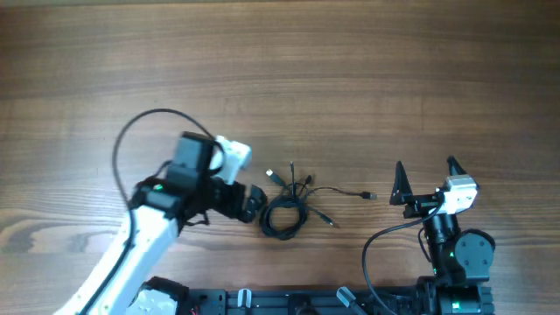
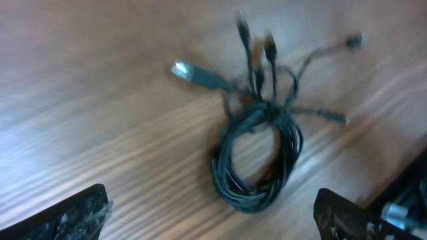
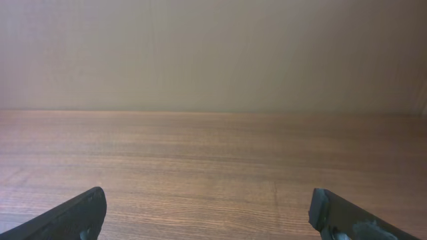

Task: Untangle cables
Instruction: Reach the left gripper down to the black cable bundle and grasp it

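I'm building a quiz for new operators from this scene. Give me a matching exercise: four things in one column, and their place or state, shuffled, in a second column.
Things:
1. left black two-finger claw
2. right black two-finger claw
3. bunch of thin black cables
4. silver-tipped black plug

Place or state:
A. coiled in a loop, plug ends fanned out
B. open, just beside the coil's left edge
C. juts from the bunch's far-left side
D. open, off to the cables' right, touching nothing

Pairs: 1-B, 2-D, 3-A, 4-C
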Tool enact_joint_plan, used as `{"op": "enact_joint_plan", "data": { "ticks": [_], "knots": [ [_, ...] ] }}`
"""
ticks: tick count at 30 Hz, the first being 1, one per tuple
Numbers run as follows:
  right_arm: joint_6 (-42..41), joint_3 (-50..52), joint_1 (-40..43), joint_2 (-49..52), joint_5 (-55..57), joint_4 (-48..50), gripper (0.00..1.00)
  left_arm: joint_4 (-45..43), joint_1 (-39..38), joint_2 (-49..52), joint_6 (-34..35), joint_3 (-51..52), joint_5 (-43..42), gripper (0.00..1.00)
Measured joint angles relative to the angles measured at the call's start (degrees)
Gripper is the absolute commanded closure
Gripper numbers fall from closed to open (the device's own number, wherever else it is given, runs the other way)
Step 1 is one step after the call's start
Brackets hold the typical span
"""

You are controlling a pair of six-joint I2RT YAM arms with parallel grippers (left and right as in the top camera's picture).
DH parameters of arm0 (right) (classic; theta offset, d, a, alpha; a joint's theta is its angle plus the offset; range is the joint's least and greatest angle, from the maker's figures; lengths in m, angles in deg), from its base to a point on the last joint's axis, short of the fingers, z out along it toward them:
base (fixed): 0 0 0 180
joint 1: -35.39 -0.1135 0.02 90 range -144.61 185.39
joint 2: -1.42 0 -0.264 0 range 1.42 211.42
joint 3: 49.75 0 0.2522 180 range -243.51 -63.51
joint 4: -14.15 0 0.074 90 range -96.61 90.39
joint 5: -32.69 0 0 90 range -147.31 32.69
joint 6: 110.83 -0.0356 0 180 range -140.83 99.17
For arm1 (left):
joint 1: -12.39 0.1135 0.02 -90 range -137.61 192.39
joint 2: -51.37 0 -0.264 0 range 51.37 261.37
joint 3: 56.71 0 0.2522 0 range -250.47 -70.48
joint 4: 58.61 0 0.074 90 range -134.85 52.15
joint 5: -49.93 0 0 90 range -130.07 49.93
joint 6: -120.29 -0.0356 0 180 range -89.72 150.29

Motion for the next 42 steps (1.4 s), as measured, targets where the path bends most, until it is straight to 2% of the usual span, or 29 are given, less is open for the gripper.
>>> {"op": "enact_joint_plan", "data": {
  "ticks": [3,7,15,25,42],
  "knots": [
    [0.0,0.0,0.0,0.0,0.0,0.0,0.00,-1.3,-7.1,3.6,0.1,0.0,3.2,0.00],
    [0.0,0.0,0.0,0.0,0.0,0.0,0.00,-4.8,-12.5,4.2,0.1,0.0,6.1,0.00],
    [0.0,0.0,0.0,0.0,0.0,0.0,0.00,-5.0,-13.2,4.2,0.1,0.0,7.5,0.00],
    [0.0,0.0,0.0,0.0,0.0,0.0,0.00,-5.6,-13.6,10.1,0.0,0.0,16.5,0.00],
    [0.0,0.0,0.0,0.0,0.0,0.0,0.00,-11.5,-18.4,21.0,0.0,0.0,17.6,0.00]
  ]
}}
